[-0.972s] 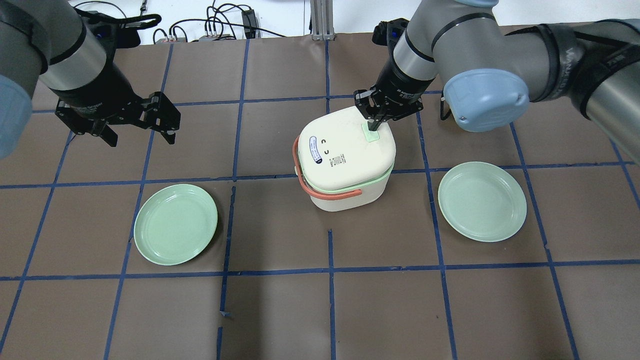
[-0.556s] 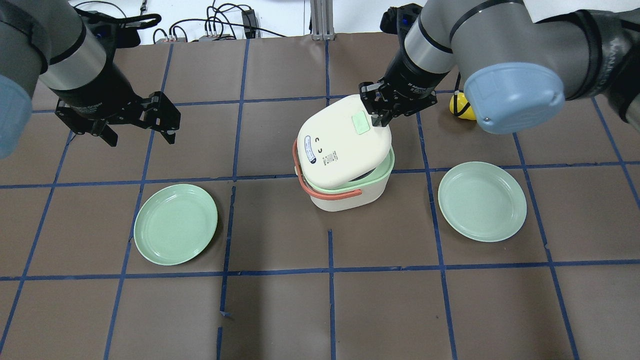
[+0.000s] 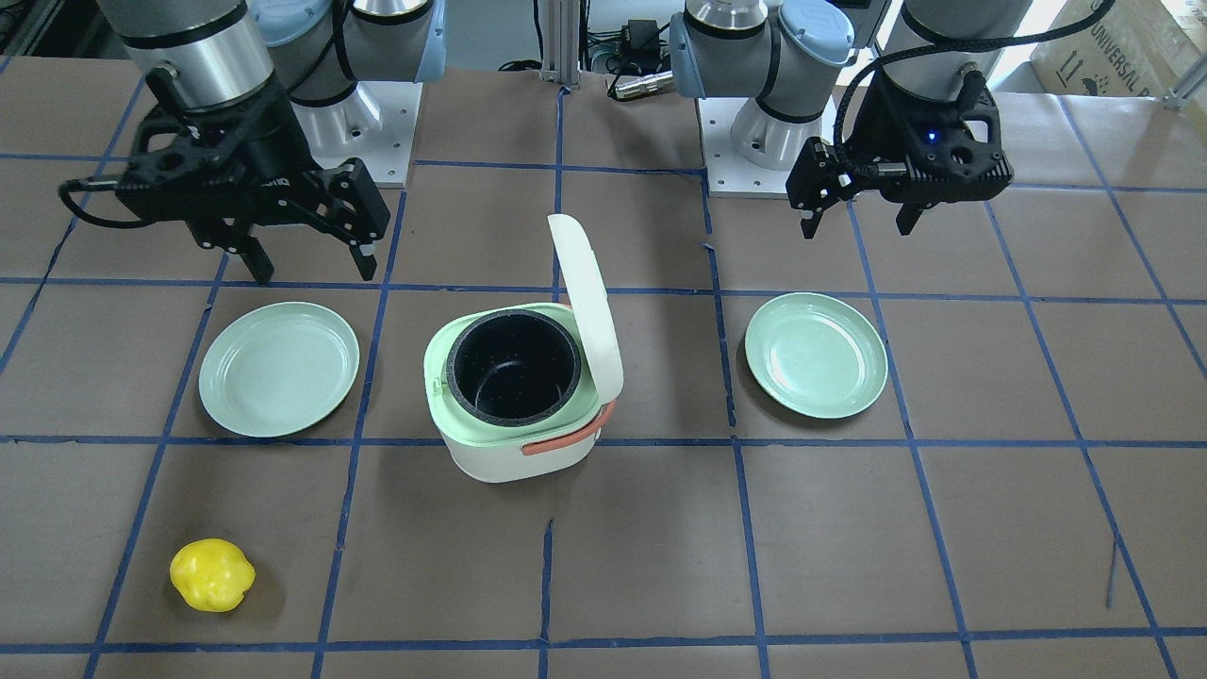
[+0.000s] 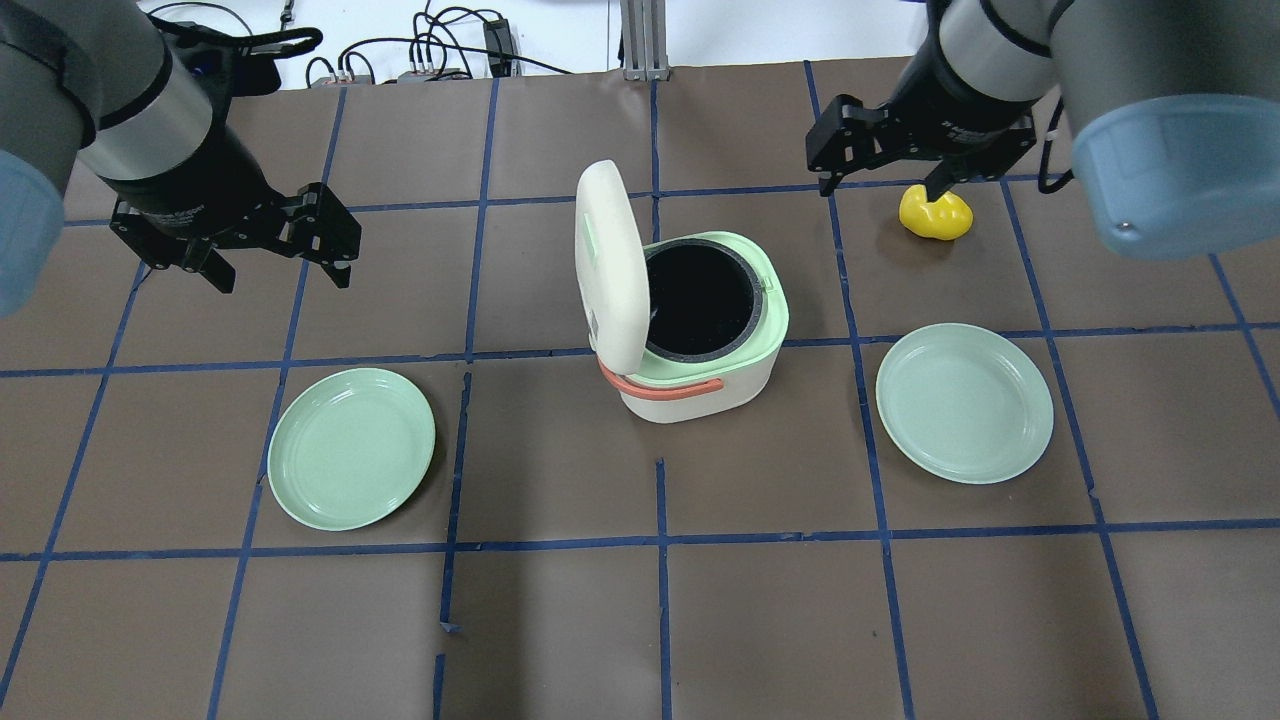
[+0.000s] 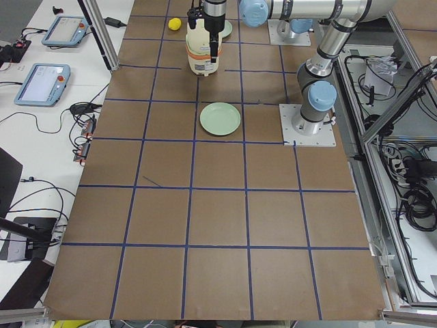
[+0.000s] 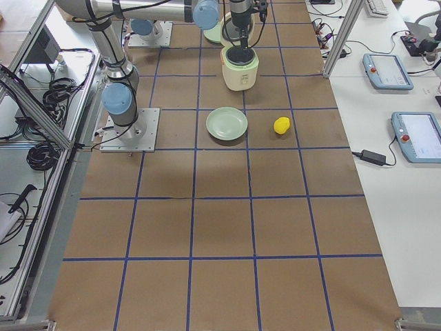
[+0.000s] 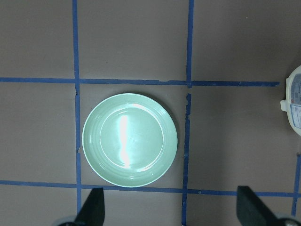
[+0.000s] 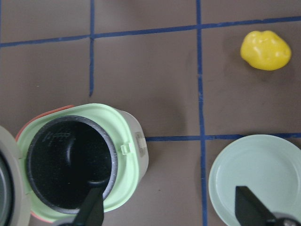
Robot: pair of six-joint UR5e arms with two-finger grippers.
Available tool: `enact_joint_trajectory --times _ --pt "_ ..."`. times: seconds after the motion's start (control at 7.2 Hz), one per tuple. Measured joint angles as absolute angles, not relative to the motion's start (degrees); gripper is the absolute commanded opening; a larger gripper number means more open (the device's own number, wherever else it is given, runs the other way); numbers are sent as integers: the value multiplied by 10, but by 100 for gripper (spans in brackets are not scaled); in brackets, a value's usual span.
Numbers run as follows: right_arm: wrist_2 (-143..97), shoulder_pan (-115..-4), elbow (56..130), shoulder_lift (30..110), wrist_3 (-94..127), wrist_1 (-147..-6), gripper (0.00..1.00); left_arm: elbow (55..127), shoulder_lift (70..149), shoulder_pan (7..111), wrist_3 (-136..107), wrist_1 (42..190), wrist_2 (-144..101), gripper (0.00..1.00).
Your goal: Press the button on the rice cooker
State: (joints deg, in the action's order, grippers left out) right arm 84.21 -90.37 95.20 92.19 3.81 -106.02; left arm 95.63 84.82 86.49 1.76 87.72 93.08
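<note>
Since the earlier frame the lid (image 4: 605, 270) has swung from part-raised to fully upright, and the right end effector (image 4: 878, 185) has lifted off it and drawn back, so the press is judged done. Largest first: the tabletop (image 4: 640, 620) is a brown covering marked into squares by blue tape, flat and matte; the side views show benches with control tablets and cabling around it. The rice cooker (image 4: 690, 395) stands below the right end effector and off toward the left arm, with its dark inner pot (image 4: 695, 300) exposed. The button (image 4: 592, 240) shows only edge-on, on the lid face turned away from that end effector. One green plate (image 4: 964, 402) lies beneath the right end effector on the robot's side, and another plate (image 4: 351, 448) lies directly under the left end effector (image 4: 282, 275). A yellow fruit (image 4: 935, 213) sits just below the right end effector's outer finger. Both end effectors are spread wide and hold nothing. The left one hangs well clear of the cooker, probably parked to leave room.
</note>
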Motion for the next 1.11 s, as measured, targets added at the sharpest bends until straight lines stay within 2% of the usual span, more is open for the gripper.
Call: enact_joint_trajectory --times 0.42,1.11 --pt "868 -886 954 942 37 -1050 100 956 848 865 18 877 931 100" --pt "868 -885 954 952 10 -940 100 956 848 865 18 877 931 100"
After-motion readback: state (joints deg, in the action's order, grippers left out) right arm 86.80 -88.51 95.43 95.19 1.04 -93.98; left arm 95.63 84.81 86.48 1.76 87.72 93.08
